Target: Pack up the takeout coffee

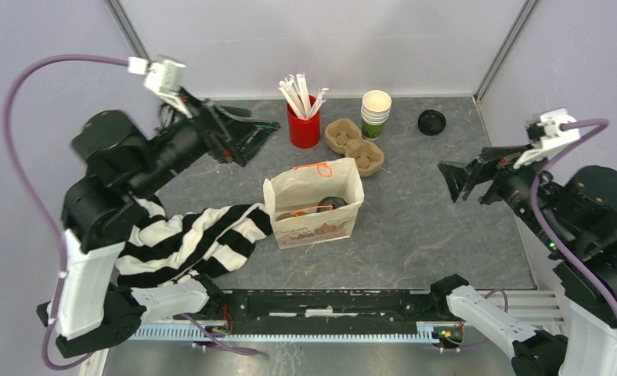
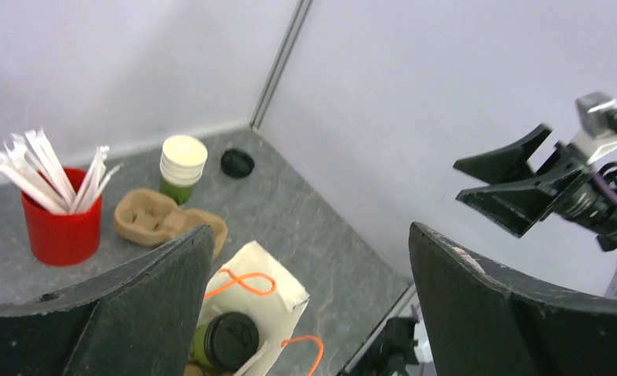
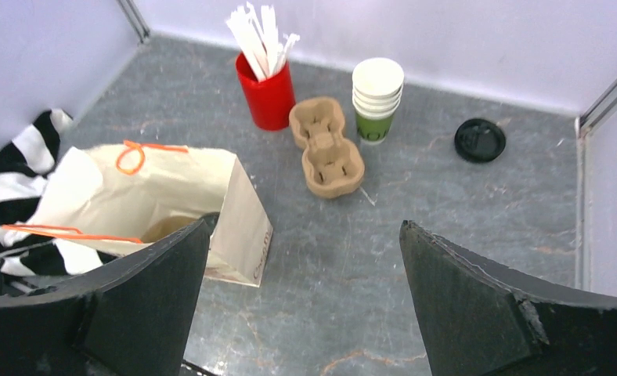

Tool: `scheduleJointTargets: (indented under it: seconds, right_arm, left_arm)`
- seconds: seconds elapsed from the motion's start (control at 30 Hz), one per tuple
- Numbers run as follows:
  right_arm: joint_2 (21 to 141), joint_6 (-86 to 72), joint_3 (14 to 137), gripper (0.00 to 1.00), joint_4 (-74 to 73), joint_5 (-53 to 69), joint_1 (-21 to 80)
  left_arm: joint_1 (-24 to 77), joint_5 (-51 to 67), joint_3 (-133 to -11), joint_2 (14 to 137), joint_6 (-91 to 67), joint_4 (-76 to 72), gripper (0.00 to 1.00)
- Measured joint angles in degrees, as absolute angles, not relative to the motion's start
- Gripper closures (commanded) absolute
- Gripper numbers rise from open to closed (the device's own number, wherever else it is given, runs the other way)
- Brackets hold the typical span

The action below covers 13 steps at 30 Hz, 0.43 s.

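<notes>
Takeout coffee (image 2: 229, 341) sits lid-up inside the paper bag (image 1: 315, 223). Left gripper (image 2: 312, 235) and right gripper (image 3: 305, 231) are both spread, empty; I'd back away without snagging the bag's handles (image 1: 315, 168).

We can read no words here: the reddish print on the paper bag (image 1: 317, 227) and the white lettering low on the stack of green cups (image 3: 376, 106) stay too small to decipher.

Black arms (image 1: 117, 157), white lower shells (image 1: 82, 282), purple cables (image 1: 70, 56), white wrist cameras (image 1: 163, 76) — left pincer (image 2: 312, 229) a black wedge pair.
</notes>
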State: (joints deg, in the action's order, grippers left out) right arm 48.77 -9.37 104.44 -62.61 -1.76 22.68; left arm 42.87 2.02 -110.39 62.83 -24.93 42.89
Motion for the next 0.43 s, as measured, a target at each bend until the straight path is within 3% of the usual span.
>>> scheduleJointTargets:
  seconds: [0.43]
  right_arm:
    - [46.37,-9.58,103.24,0.02,-60.75,-3.25,22.68]
  left_arm:
    - [42.87,-3.01,-111.96,60.25,-25.06,40.99,0.0]
